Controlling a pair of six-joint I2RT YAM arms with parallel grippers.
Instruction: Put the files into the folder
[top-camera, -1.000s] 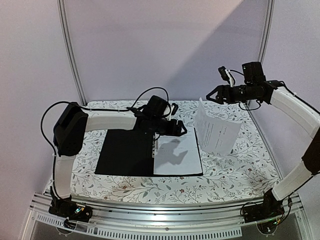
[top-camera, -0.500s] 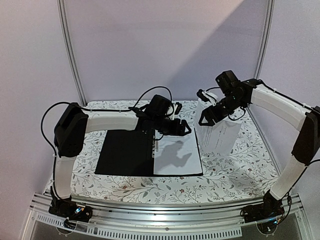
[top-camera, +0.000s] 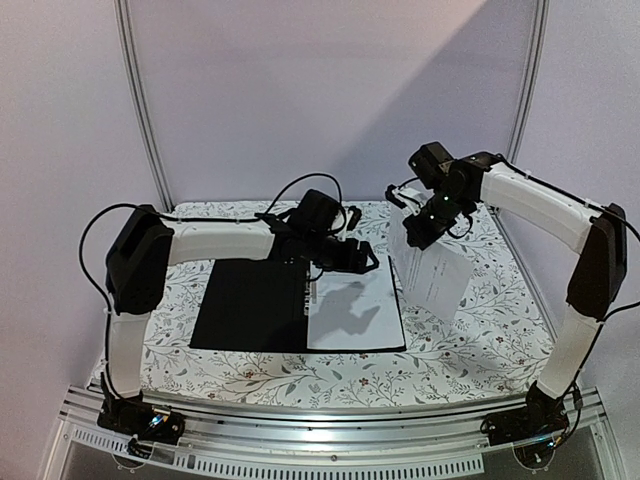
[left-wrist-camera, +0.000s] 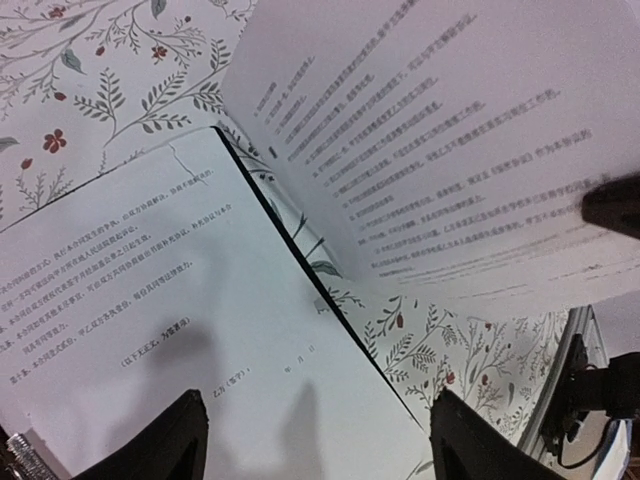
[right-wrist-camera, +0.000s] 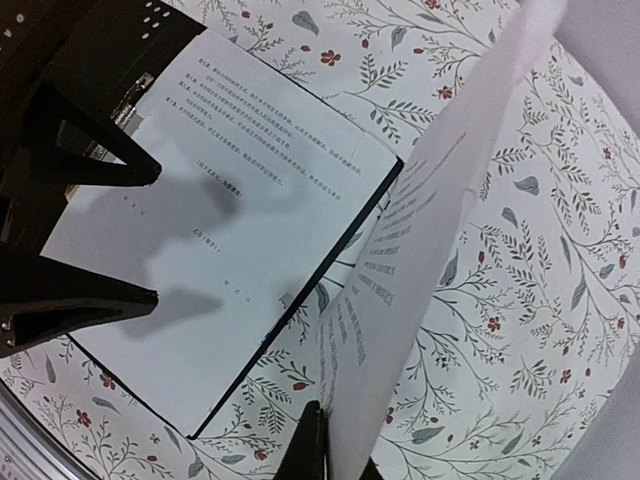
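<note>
Swung in from its raised position a second ago, the right gripper (top-camera: 413, 232) now pinches the top edge of a loose sheet (top-camera: 437, 275) near the far right corner of the worktop, its fingers closed tight on the paper. That sheet, which had stood broad and fanned out, now shows narrower and steeper. It is thin white paper printed with fine rows of black text and bowed in a soft curve. Whether its lower edge touches the floral cloth (top-camera: 470, 340) cannot be told.

Just beside it, towards the middle of the worktop, the folder (top-camera: 250, 305) lies open and flat, a wide matte-black rectangle with a small metal clip (top-camera: 304, 292) at its spine. A second sheet (top-camera: 355, 312), white with short lines of text, lies flat and square on the folder's right half, and a thin black border shows along its right edge.

The left gripper (left-wrist-camera: 320, 400) hangs released over this filed page with its dark fingers spread wide, and its shadow falls across the paper. The cloth beneath carries a printed pattern of grey-green sprigs and small red flowers.
</note>
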